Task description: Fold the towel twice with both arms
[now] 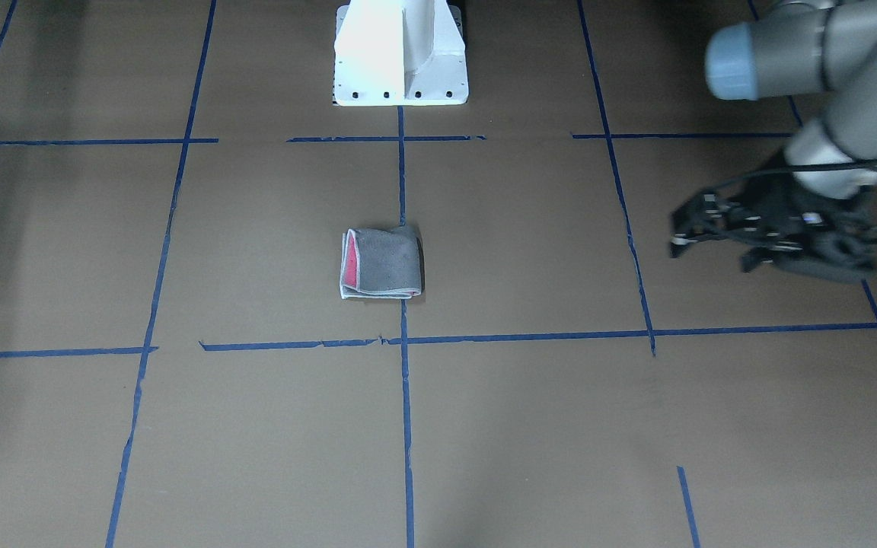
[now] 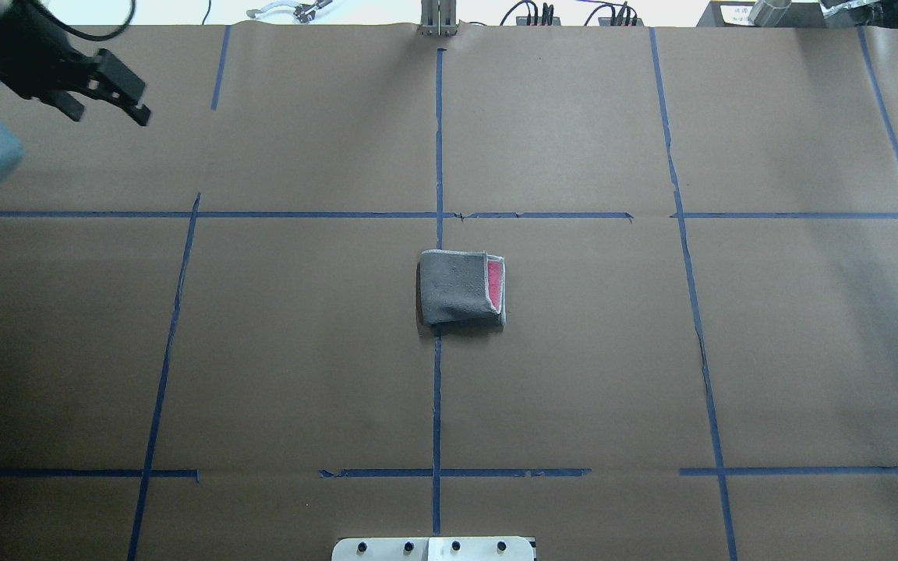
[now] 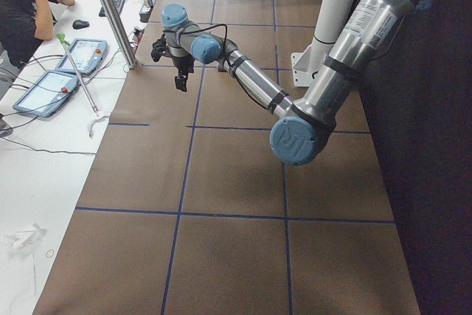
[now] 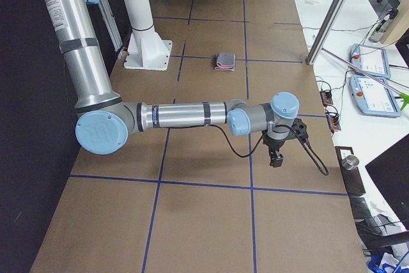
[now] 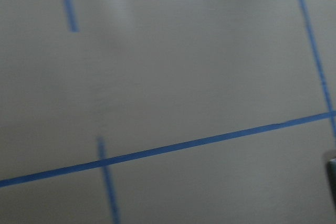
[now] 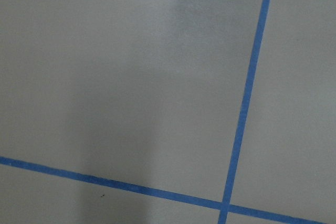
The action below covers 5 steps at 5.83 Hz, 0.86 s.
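Observation:
The towel (image 1: 385,262) lies folded into a small thick square at the table's middle, dark grey face up, with a pink-red strip and pale edging showing along one side. It also shows in the overhead view (image 2: 457,287) and, small, in the exterior right view (image 4: 224,61). My left gripper (image 1: 709,255) hangs above the table far out to my left, well away from the towel, open and empty; it also shows in the overhead view (image 2: 108,117). My right gripper (image 4: 275,158) hangs far out on my right, open and empty.
The white pedestal base (image 1: 400,61) stands at the robot's edge behind the towel. Blue tape lines (image 2: 437,389) divide the brown paper cover. A side table with teach pendants (image 3: 48,90), a metal pole (image 3: 110,12) and a seated person (image 3: 22,5) lie beyond the far edge.

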Each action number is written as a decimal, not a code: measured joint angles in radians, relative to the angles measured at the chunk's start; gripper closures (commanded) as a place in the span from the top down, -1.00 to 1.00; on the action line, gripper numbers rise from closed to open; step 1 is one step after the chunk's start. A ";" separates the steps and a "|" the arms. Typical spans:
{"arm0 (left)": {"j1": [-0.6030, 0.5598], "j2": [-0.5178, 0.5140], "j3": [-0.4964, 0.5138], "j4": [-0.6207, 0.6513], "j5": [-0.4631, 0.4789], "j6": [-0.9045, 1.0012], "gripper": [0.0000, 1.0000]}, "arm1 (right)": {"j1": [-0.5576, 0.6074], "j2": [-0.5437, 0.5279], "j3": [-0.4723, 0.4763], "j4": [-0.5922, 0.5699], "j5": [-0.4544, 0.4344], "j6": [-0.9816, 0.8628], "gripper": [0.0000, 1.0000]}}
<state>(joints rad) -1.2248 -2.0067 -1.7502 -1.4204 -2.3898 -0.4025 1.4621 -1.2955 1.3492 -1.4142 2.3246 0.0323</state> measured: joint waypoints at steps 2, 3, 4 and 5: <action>-0.201 0.087 0.102 0.124 -0.018 0.315 1.00 | 0.029 -0.009 -0.035 -0.001 0.020 -0.030 1.00; -0.267 0.112 0.185 0.136 -0.013 0.390 1.00 | 0.032 -0.019 -0.039 -0.001 0.022 -0.032 1.00; -0.310 0.131 0.261 0.131 -0.011 0.474 1.00 | 0.032 -0.027 -0.039 -0.001 0.023 -0.032 1.00; -0.333 0.170 0.318 0.098 -0.012 0.561 1.00 | 0.032 -0.034 -0.039 0.001 0.022 -0.032 1.00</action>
<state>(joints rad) -1.5574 -1.8362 -1.4326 -1.3226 -2.4017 0.1581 1.4942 -1.3296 1.3100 -1.4135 2.3466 -0.0001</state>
